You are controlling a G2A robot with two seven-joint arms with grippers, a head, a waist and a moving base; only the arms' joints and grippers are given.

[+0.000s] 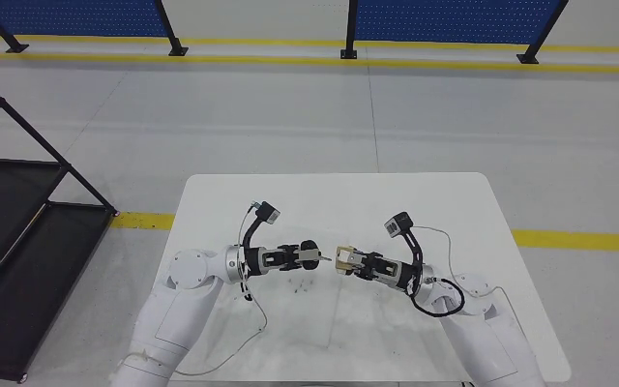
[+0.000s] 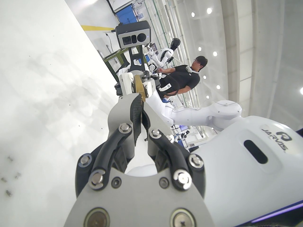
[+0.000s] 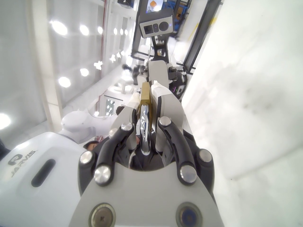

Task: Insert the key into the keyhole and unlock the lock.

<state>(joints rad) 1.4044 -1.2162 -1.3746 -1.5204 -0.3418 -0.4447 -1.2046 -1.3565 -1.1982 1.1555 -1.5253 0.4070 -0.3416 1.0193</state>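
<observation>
Padlock (image 3: 144, 98), brass, is clamped in the right tool (image 1: 348, 260) above the table's (image 1: 435, 203) middle, well apart from every edge. At its 9 o'clock the left tool (image 2: 139, 105) is pinched narrow on the key (image 1: 317, 253), tip just beside the padlock; small dark specks (image 1: 300, 286) lie on the table toward 6 o'clock

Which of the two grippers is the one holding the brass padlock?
The right gripper: the padlock, brass body and shiny shackle, sits between its fingers. The left gripper facing it has its black pads closed together.
</observation>
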